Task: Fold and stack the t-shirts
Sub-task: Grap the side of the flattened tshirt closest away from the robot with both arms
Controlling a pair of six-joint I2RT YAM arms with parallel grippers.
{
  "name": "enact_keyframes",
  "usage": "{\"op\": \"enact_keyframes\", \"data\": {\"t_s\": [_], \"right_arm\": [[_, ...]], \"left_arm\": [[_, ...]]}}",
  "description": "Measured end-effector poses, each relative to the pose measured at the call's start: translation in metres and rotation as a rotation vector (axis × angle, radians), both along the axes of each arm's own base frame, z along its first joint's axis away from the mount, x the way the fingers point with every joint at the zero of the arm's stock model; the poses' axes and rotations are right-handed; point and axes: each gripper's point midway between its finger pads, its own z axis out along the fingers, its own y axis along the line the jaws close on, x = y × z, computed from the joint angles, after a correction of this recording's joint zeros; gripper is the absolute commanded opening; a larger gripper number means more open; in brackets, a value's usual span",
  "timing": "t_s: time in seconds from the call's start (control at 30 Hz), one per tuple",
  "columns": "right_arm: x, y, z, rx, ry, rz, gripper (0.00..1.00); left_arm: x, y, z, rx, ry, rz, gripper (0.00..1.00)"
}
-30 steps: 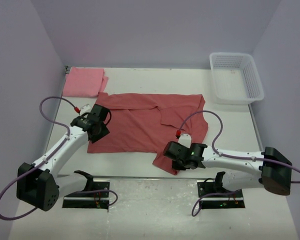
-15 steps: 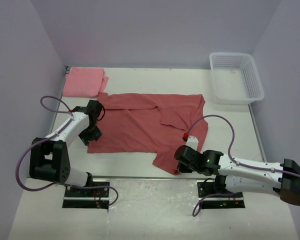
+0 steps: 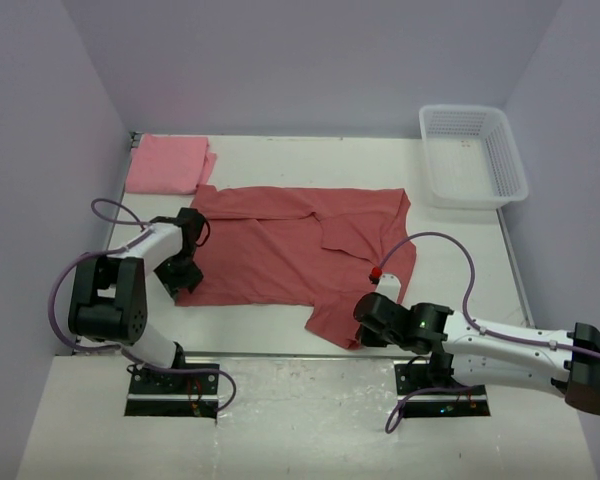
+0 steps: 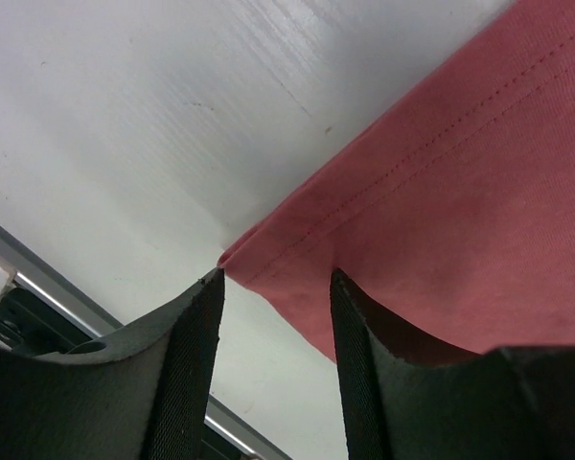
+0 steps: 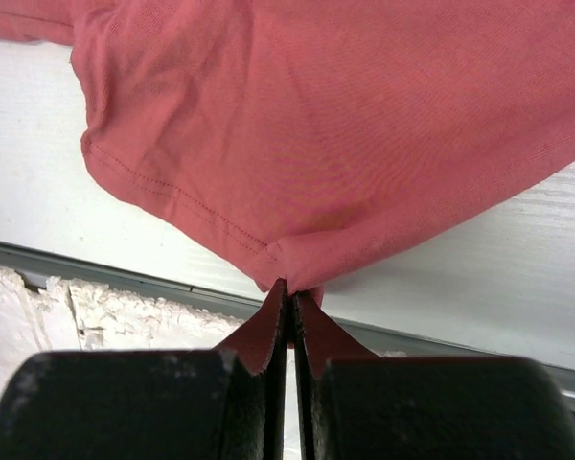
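Observation:
The brick-red t-shirt (image 3: 290, 245) lies spread across the middle of the table. The lighter pink t-shirt (image 3: 168, 163) lies folded at the back left corner. My left gripper (image 3: 183, 282) is open at the red shirt's near left corner; in the left wrist view the hem corner (image 4: 268, 254) sits between the two fingertips, and the gripper (image 4: 276, 283) is not closed on it. My right gripper (image 3: 358, 335) is shut on the red shirt's near right corner, pinched at the hem (image 5: 292, 278) in the right wrist view.
A white lattice basket (image 3: 472, 155) stands at the back right. The table's near edge and a metal rail (image 5: 125, 273) run just under the right gripper. Purple walls close in the left, back and right sides.
The left arm swung in and its gripper came down to the red shirt's near left corner. The right gripper stayed almost in place near the near edge, still holding the shirt's corner.

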Motion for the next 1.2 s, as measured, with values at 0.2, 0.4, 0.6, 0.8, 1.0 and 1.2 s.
{"op": "enact_keyframes", "data": {"t_s": [0.2, 0.4, 0.6, 0.8, 1.0, 1.2], "right_arm": [[-0.001, 0.0, -0.001, -0.003, 0.006, -0.003, 0.0], [-0.001, -0.001, -0.003, -0.011, 0.011, -0.003, 0.0], [-0.003, -0.002, -0.008, -0.034, 0.027, 0.0, 0.0], [-0.003, -0.002, -0.009, -0.039, 0.029, 0.0, 0.0], [-0.005, -0.002, -0.01, -0.039, 0.039, 0.002, 0.0], [-0.007, -0.004, -0.014, -0.042, 0.048, 0.001, 0.0]], "left_arm": [[0.001, 0.005, -0.005, -0.003, 0.014, 0.005, 0.49], [0.003, 0.01, -0.006, -0.018, 0.018, 0.009, 0.44], [0.01, 0.011, -0.008, -0.032, 0.01, 0.002, 0.28], [0.014, 0.012, -0.01, -0.042, 0.008, -0.009, 0.19], [0.013, 0.015, -0.009, -0.039, 0.019, -0.016, 0.25], [0.022, 0.023, 0.01, -0.01, -0.072, -0.003, 0.27]]}}
